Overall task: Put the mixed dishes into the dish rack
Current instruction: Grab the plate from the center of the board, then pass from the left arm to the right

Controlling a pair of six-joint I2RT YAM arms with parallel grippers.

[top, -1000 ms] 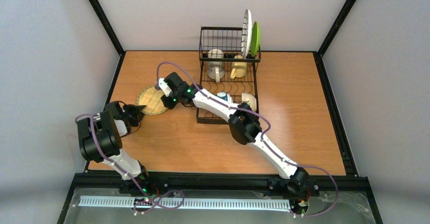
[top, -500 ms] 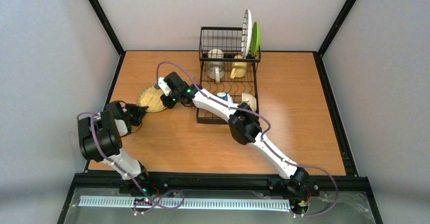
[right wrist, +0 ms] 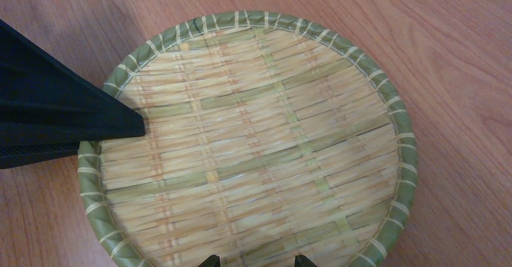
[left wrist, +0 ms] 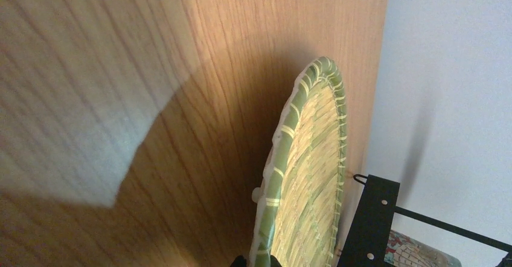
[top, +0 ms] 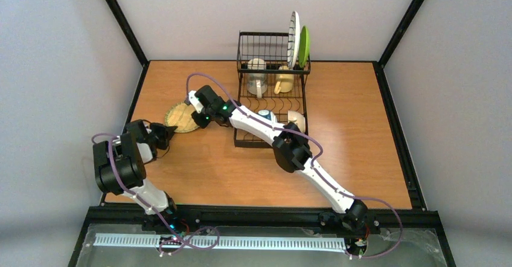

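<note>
Last dish still out: the round woven-bamboo tan plate with the green bound rim. It's on the wooden table, just left of the black wire dish rack, and one edge looks tipped up a little.

The left gripper has its jaws pinched together on the plate's left rim. The right gripper hangs over the opposite edge, jaws apart, holding nothing.

I'd guess the plate is very light, fairly stiff with a bit of flex, and not breakable. The rough weave should give good bite. The bound rim is the only sensible place to hold it, but a one-edge pinch could let it swing or droop.

The rack is getting full:
- The black-and-white striped plate and lime-green plate stand upright at the far end.
- The cream mug and yellow mug sit mid-rack.
- The teal-and-white cup and cream bowl are at the near end.

The right arm lies across the rack's near half, right between plate and rack, so I'd say that's the main obstruction.
</note>
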